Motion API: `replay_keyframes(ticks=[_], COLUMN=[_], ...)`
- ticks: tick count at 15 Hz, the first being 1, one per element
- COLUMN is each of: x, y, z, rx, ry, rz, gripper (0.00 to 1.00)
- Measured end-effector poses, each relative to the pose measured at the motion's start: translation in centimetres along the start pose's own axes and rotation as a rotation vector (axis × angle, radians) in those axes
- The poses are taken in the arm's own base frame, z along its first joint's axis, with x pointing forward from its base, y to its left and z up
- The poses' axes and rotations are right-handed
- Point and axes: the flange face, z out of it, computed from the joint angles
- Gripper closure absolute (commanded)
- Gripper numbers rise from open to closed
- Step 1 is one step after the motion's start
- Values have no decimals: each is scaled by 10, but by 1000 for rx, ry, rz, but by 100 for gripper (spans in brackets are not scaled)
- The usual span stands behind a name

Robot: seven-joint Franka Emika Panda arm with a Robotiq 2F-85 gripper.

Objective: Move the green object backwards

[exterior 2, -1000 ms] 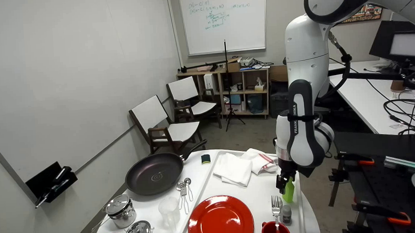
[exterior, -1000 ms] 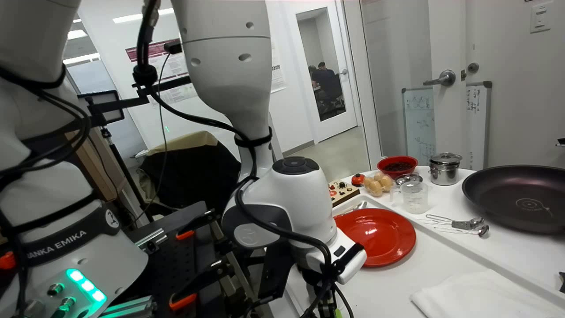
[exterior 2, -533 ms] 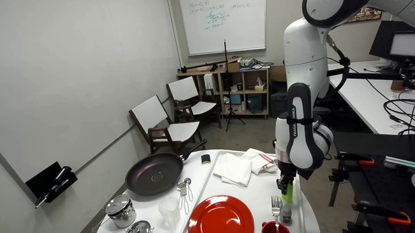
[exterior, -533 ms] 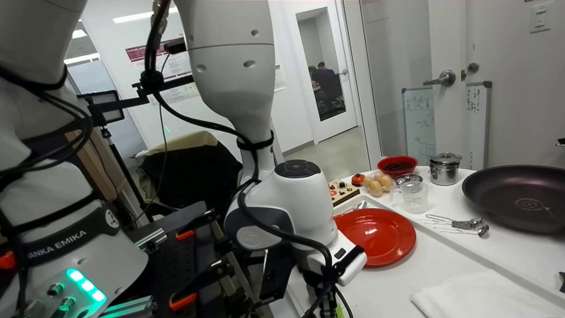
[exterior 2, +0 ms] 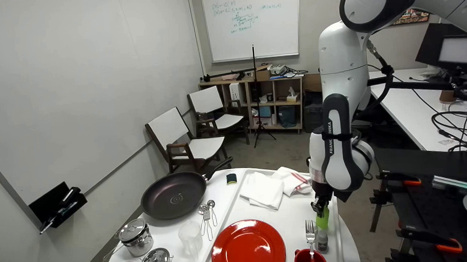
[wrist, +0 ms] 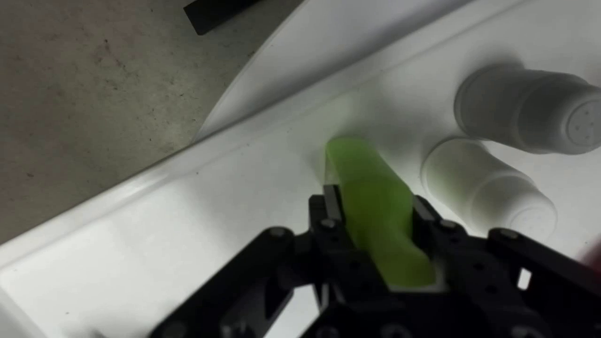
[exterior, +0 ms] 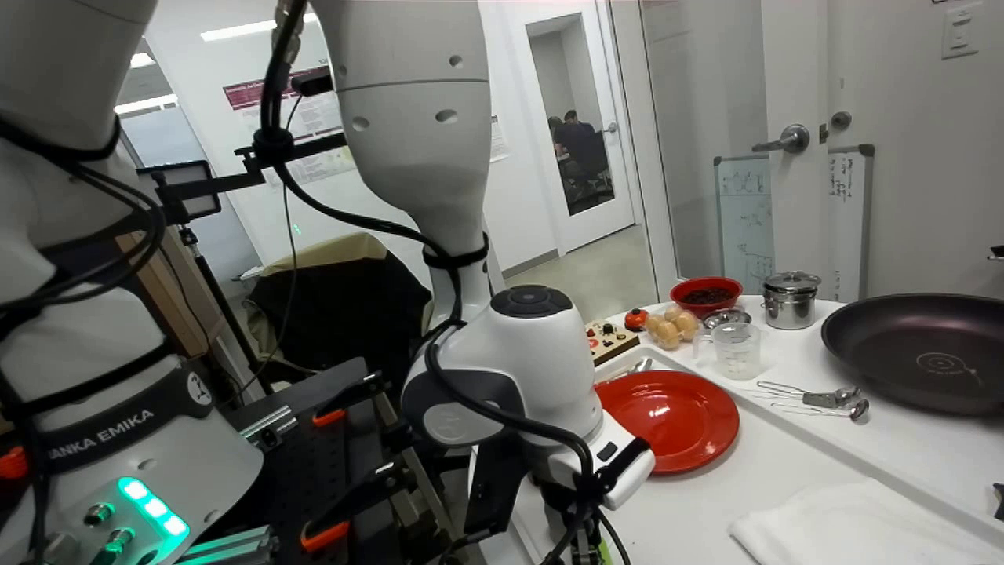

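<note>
The green object [wrist: 371,188], a tall narrow bottle-like thing, is pinched between the two black fingers of my gripper [wrist: 375,204] in the wrist view. Both pads press on its sides, and its upper part reaches back between the jaws. In an exterior view the green object [exterior 2: 323,220] is near the tray's edge, under my gripper [exterior 2: 320,207]. Only a sliver of the green object [exterior: 604,554] shows at the bottom of an exterior view, behind the dark gripper parts. Whether its base touches the tray is hard to tell.
Two shakers, a grey one [wrist: 526,108] and a whitish one [wrist: 488,183], stand close beside the green object. A red mug [exterior 2: 304,260] holding a fork [exterior 2: 310,233] and a red plate [exterior 2: 248,247] are nearby. White cloths [exterior 2: 263,192] lie farther along the tray [exterior 2: 339,238].
My gripper has come down a little and its jaws have shut on the green object. The green object has shifted slightly towards the shakers.
</note>
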Motion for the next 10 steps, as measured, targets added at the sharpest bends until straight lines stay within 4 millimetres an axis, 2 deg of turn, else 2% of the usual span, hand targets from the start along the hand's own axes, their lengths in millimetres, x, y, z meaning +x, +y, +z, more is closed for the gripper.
replay_keyframes(ticks=[6, 10], x=[8, 19], y=[-6, -12], z=[-5, -22], rx=[-1, 1], ry=[20, 53], rz=[-16, -29], gripper=[92, 92])
